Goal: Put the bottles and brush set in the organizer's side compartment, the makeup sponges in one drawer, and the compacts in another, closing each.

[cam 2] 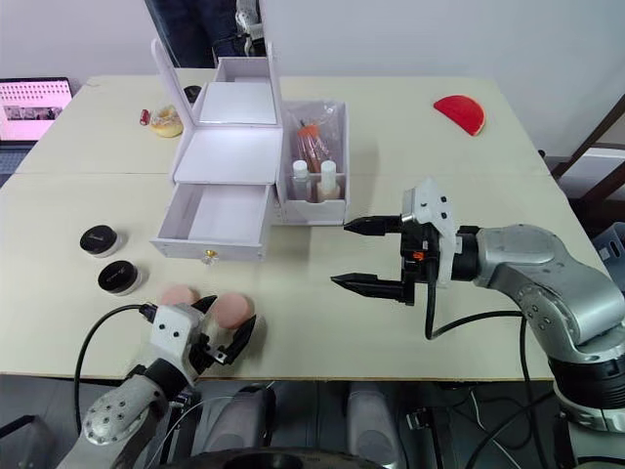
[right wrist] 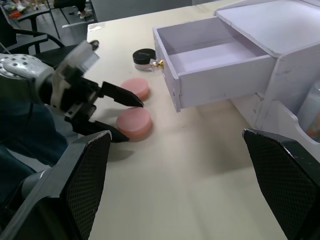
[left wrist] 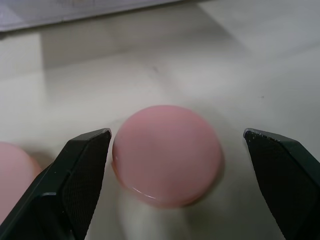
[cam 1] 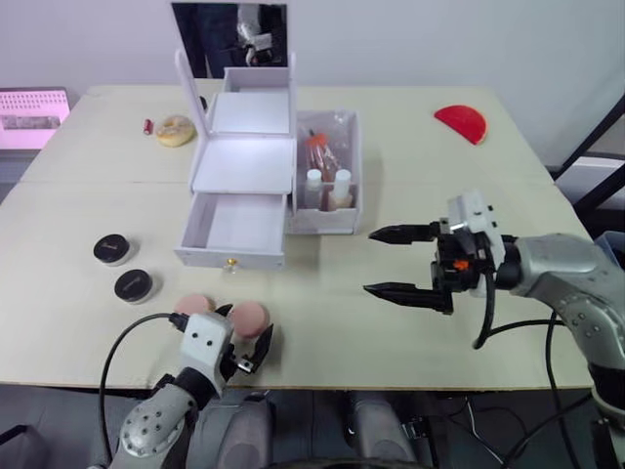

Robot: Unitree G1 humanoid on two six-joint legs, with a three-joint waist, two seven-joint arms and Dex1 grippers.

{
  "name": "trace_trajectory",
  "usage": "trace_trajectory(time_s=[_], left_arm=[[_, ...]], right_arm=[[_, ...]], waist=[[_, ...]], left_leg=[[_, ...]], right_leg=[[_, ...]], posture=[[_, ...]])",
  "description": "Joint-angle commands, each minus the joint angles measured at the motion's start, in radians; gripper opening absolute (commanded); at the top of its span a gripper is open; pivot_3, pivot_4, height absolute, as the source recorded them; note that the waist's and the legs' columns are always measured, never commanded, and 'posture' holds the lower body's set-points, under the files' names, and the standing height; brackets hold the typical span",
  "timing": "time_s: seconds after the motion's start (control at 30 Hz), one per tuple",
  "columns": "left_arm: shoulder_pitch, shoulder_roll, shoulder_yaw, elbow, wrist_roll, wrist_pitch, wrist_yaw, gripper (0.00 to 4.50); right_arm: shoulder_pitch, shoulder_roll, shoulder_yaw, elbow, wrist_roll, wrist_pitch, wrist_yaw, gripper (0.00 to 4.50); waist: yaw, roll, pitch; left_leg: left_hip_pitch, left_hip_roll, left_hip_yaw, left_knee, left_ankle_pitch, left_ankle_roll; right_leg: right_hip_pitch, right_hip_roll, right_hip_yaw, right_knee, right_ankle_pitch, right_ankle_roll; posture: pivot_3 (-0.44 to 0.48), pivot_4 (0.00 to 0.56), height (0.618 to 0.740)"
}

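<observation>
Fingers (left wrist: 85, 175) apart around pink sponge (left wrist: 167, 155)

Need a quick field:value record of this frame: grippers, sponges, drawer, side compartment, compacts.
left gripper: open, fingers on either side of one pink sponge, not closed on it
second sponge: on table beside the first
right gripper: open, empty, above bare table right of the organizer
drawer: lower one pulled open, empty
side compartment: holds bottles and a packet, likely the brush set
compacts: two, black, on table left of the drawer
lid: raised, mirror up
</observation>
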Motion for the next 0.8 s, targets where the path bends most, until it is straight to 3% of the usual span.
trace_trajectory(time_s=[0.03,0.37,0.47,0.53,0.8], left_arm=[[-0.006,0.011,-0.001,0.004,0.001,0.025,0.006,4.47],[-0.029,0.033,-0.01,0.018,-0.033,0.073,-0.016,4.47],[-0.032,0.04,-0.016,0.018,-0.032,0.061,-0.026,3.6],[-0.029,0.042,-0.015,0.012,-0.037,0.049,-0.031,2.68],[-0.031,0.083,0.076,-0.046,-0.103,0.012,-0.079,2.67]], right_arm=[[-0.009,-0.009,-0.041,-0.04,0.03,0.003,-0.016,4.5],[-0.005,-0.007,-0.049,-0.055,0.038,0.015,-0.045,4.5],[-0.002,-0.007,-0.049,-0.057,0.037,0.016,-0.049,4.5],[-0.001,-0.007,-0.05,-0.059,0.038,0.017,-0.051,4.5],[0.007,0.005,-0.036,-0.062,0.028,0.011,-0.063,4.5]], waist=[[0.0,0.0,0.0],[0.0,0.003,-0.002],[0.001,0.003,-0.002],[0.001,0.003,-0.002],[0.0,0.003,-0.002]], left_leg=[[0.0,0.0,0.0,0.0,0.0,0.0],[0.0,0.0,0.0,0.0,0.0,0.0],[0.0,0.0,0.0,0.0,0.0,0.0],[0.0,0.0,0.0,0.0,0.0,0.0],[0.0,0.0,0.0,0.0,0.0,0.0]], right_leg=[[0.0,0.0,0.0,0.0,0.0,0.0],[0.0,0.0,0.0,0.0,0.0,0.0],[0.0,0.0,0.0,0.0,0.0,0.0],[0.0,0.0,0.0,0.0,0.0,0.0],[0.0,0.0,0.0,0.0,0.0,0.0]], posture=[[0.0,0.15,0.739],[0.0,0.15,0.739],[0.0,0.15,0.739],[0.0,0.15,0.739],[0.0,0.15,0.739]])
